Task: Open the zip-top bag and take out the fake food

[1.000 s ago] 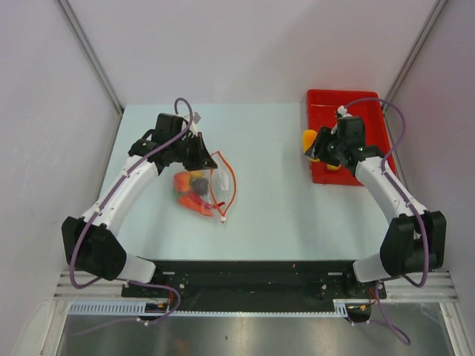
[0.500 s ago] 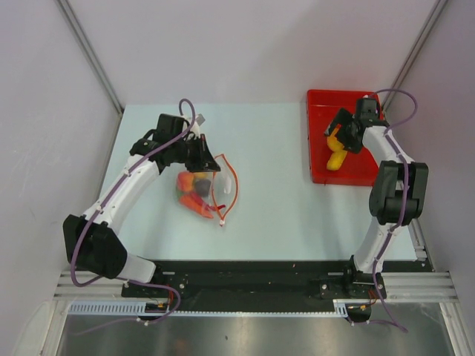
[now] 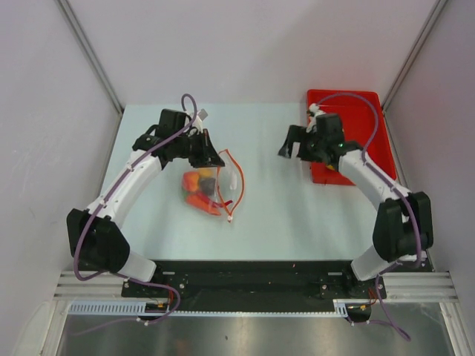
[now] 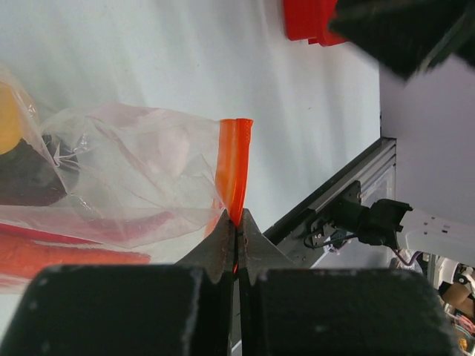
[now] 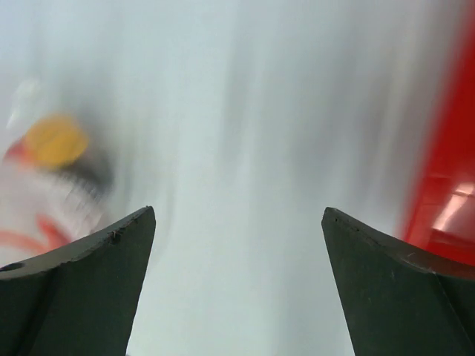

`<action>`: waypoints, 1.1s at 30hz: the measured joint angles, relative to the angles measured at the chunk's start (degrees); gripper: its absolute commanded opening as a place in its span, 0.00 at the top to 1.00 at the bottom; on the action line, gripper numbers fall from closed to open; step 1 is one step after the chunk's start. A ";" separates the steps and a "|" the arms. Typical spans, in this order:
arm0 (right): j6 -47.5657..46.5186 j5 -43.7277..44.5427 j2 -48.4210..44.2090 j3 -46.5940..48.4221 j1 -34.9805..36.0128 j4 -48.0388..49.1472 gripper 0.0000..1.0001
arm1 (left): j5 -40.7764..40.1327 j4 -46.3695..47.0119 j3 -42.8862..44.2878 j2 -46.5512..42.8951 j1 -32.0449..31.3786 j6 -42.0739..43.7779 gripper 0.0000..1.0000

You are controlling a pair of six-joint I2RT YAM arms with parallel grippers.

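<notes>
Clear bag (image 3: pixel 228 182) lies open near the worktop's (image 3: pixel 282 215) left edge, food (image 3: pixel 199 185) inside; our left gripper (image 4: pixel 236 226) pinches its orange strip (image 4: pixel 234 163), right gripper (image 3: pixel 293 144) gapes empty. We judge emptying remains.

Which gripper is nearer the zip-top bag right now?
Left. The left gripper is clamped shut on the orange zip strip of the zip-top bag. The right gripper hangs open over the table beside the red tray, apart from the bag.
</notes>
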 measured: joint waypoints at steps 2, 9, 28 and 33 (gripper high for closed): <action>-1.31 -2.25 -3.65 -4.17 5.07 3.13 0.04 | -0.02 -0.02 0.50 0.02 0.00 -0.35 1.00; -2.16 -8.98 -5.16 -12.24 19.06 13.60 0.20 | -0.11 -1.64 1.64 0.02 0.00 -0.39 1.00; 10.86 -14.27 6.97 -6.38 25.49 19.63 0.95 | -6.25 -6.12 5.44 0.46 -0.13 1.36 0.52; 16.59 -15.43 6.97 -5.44 24.57 18.45 0.96 | -12.07 -7.76 5.31 -0.55 -0.79 2.89 0.44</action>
